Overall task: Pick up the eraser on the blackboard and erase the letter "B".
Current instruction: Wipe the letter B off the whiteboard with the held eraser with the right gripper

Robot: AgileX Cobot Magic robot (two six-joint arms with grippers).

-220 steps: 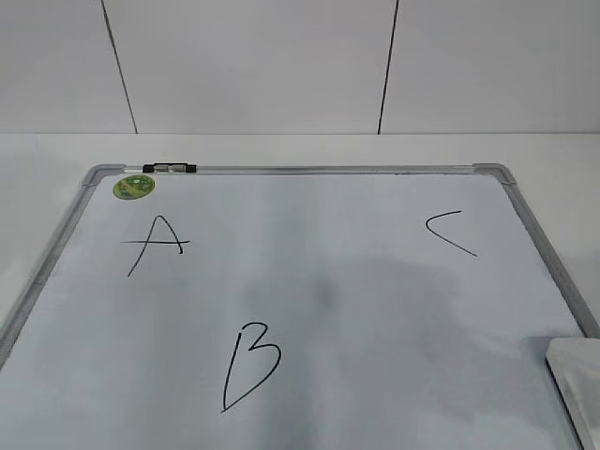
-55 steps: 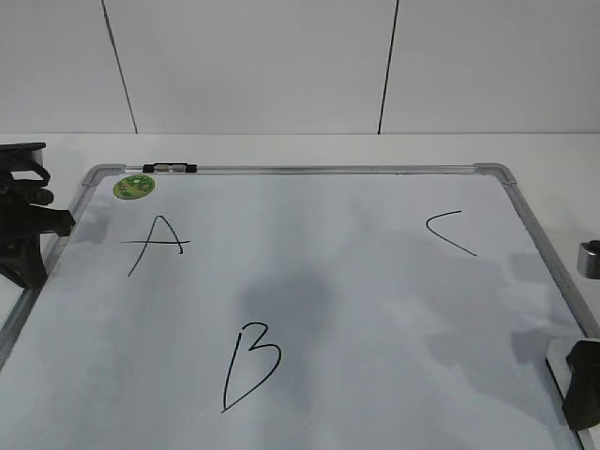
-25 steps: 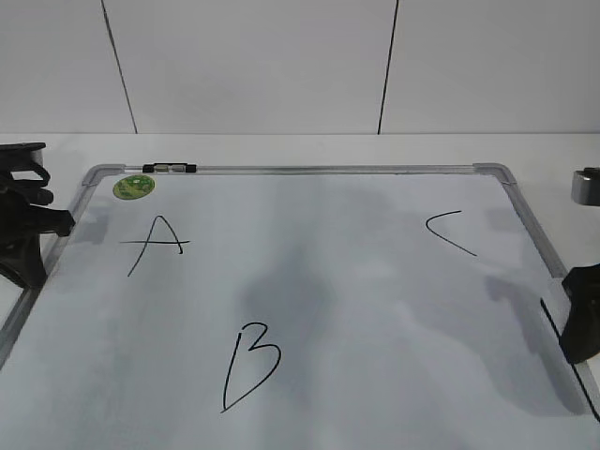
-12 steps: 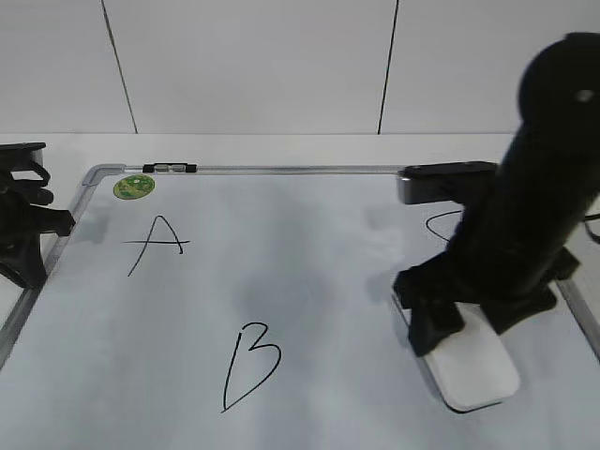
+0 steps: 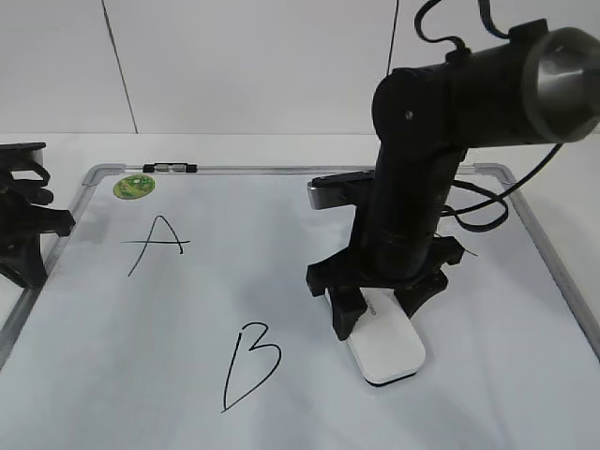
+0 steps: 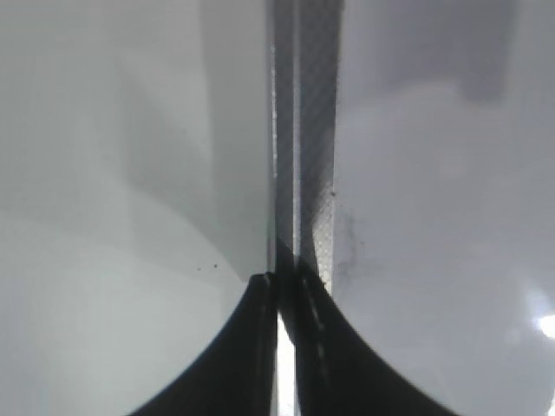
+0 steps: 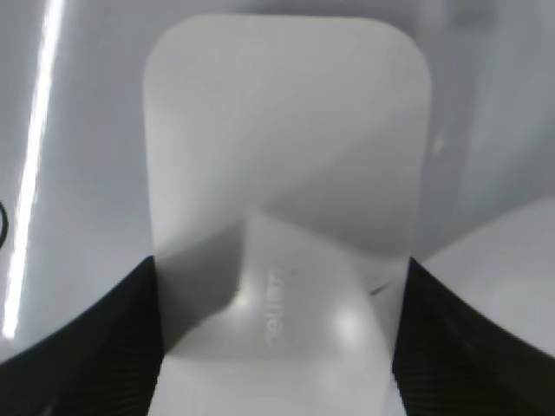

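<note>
The eraser is clamped between the right gripper's fingers, low over the blackboard, at 3 o'clock from the "B". The left gripper is held nearly closed at the board's left edge.

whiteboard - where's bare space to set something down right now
The whiteboard is bare at its near-right corner and along the top between the A and the right arm. The middle is crowded: the right gripper holds the eraser beside the B.

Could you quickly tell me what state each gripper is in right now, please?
Left gripper: shut, holding nothing, at the board's frame.
Right gripper: shut on the eraser.
</note>
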